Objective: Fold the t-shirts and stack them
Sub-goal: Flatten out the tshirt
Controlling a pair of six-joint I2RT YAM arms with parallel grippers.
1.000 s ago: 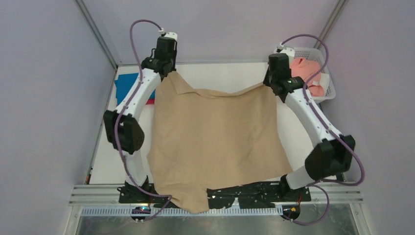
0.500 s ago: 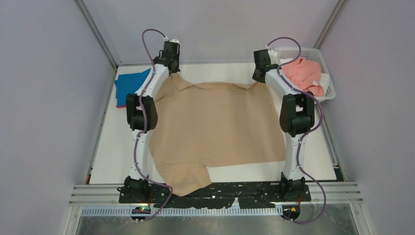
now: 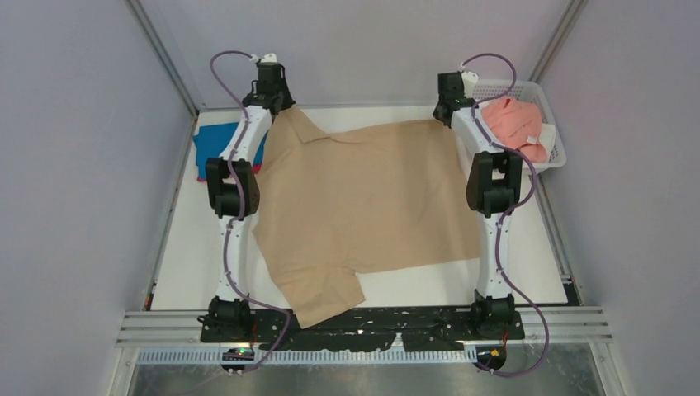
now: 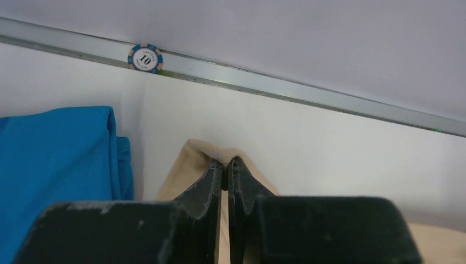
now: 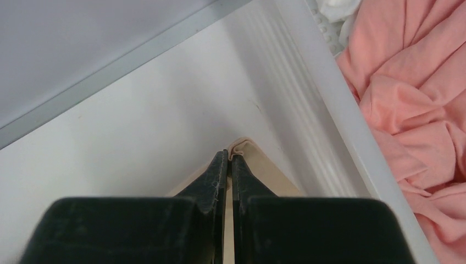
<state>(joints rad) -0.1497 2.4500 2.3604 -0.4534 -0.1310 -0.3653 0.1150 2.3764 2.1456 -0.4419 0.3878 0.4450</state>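
1 tan shirt [image 3: 371,198], 2 corners pinched: L gripper [image 4: 225,165], R gripper [image 5: 229,157]; 1 blue shirt [image 3: 216,142]; 1 pink shirt [image 3: 516,124]

From above, the left arm [image 3: 234,186] covers the inner side of the blue t-shirt [image 3: 216,144], a sliver of magenta-red cloth [image 3: 201,176] under it is too small to identify, and both pairs of jaws are hidden beneath the wrists. In the wrist views the left gripper [image 4: 225,162] and right gripper [image 5: 229,157] block most of the tan t-shirt [image 4: 184,170]; the blue t-shirt runs off the left edge, the salmon pink t-shirt [image 5: 417,110] off the right.
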